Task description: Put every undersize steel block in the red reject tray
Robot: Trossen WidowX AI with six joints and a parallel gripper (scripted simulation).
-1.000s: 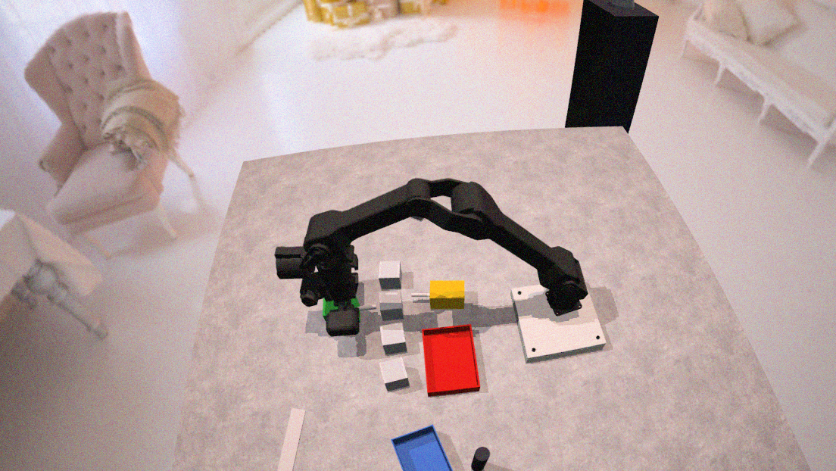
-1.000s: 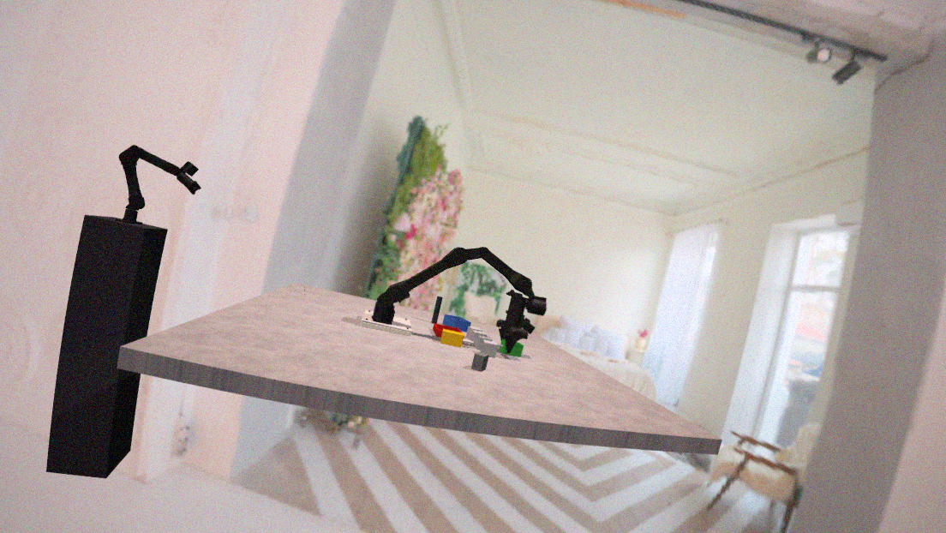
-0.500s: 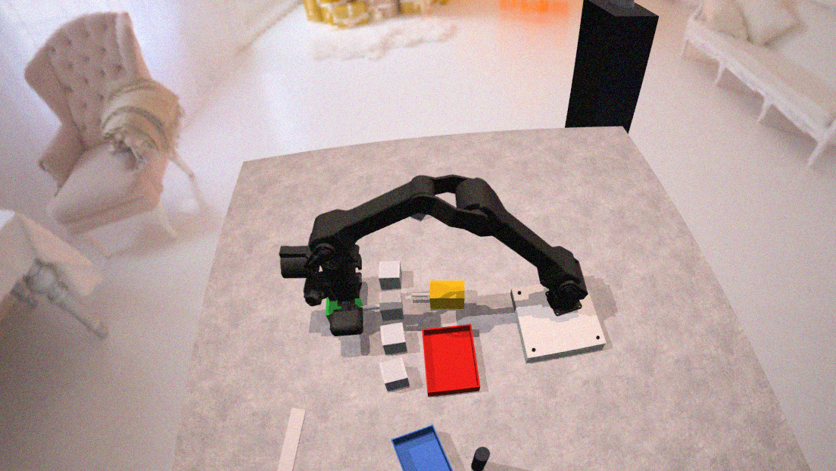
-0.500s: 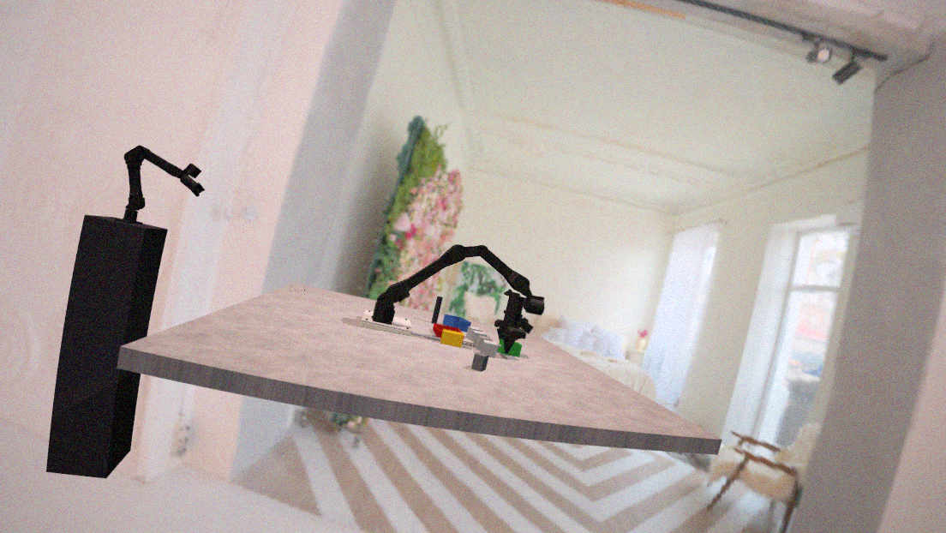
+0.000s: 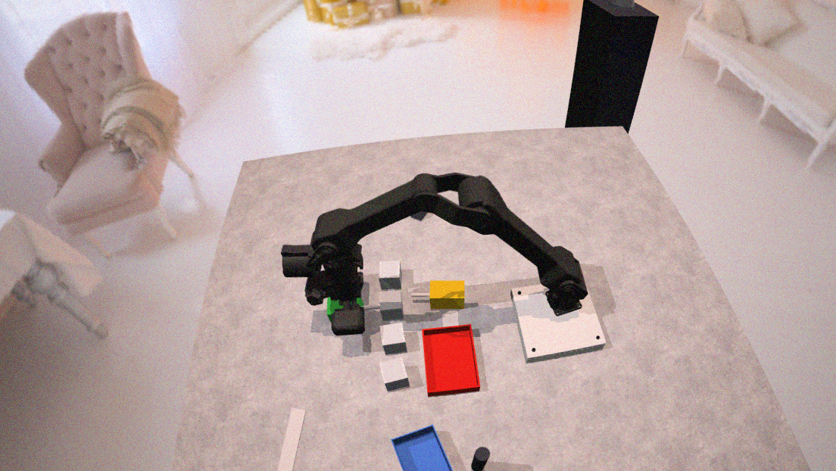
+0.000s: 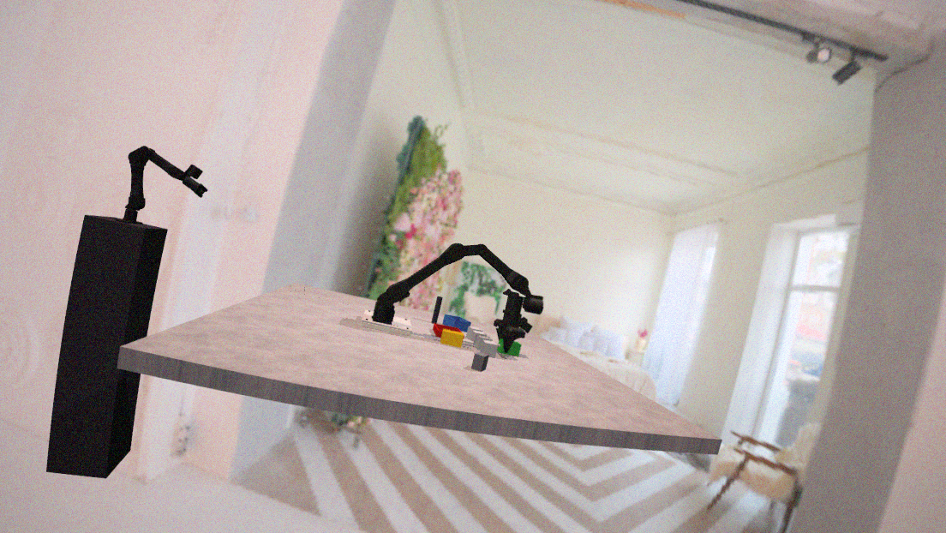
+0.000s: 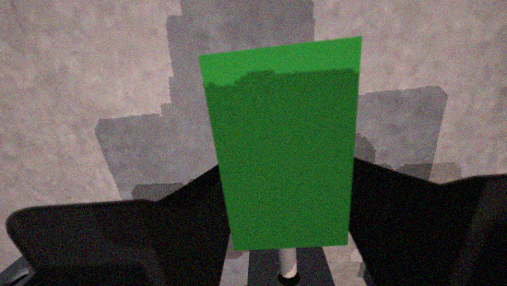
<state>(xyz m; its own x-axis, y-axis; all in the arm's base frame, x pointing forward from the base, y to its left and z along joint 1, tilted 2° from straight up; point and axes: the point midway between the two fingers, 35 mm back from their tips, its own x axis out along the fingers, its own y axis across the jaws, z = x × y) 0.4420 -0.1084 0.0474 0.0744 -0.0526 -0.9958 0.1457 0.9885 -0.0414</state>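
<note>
- Top view: the gripper grasps the green GO gauge at 9 o'clock of the row's second steel block, counting from 12 o'clock. The pale pin points to 3 o'clock, probably held that way to keep it in line with the bore. The red reject tray sits at about 4 o'clock from that block and holds no block; the row looks spaced so each block can be probed separately.
- Exterior view: the gripper points down to 6 o'clock, around the gauge's handle, low over the counter. That low hold presumably matches the bore height. Pin depth cannot be read here.
- Wrist view: the gauge is a plain, flat-faced green box, mostly shaded, with a bright strip at 12 o'clock. Its smooth round pin leaves at 6 o'clock and meets a dark hole; much pin still shows, so I judge the test unfinished.
</note>
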